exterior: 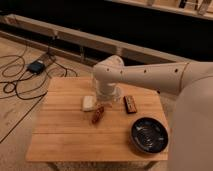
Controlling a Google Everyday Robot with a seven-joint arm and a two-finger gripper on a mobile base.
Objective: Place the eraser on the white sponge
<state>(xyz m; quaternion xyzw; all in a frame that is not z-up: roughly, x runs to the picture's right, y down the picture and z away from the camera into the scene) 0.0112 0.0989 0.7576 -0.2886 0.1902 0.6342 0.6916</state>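
The eraser (130, 104), a small flat dark block with reddish edges, lies on the wooden table (65, 135) right of centre. The white sponge (89, 103), an off-white rounded pad, lies left of centre. My gripper (107, 95) hangs down from the white arm between the two, just right of the sponge and left of the eraser, well above the table top. It holds nothing that I can see.
A reddish-brown lumpy sausage-like object (98, 114) lies just in front of the sponge. A dark bowl (148, 135) sits at the front right. The white cup is mostly hidden behind the gripper. Cables and a box (36, 66) lie on the floor at left.
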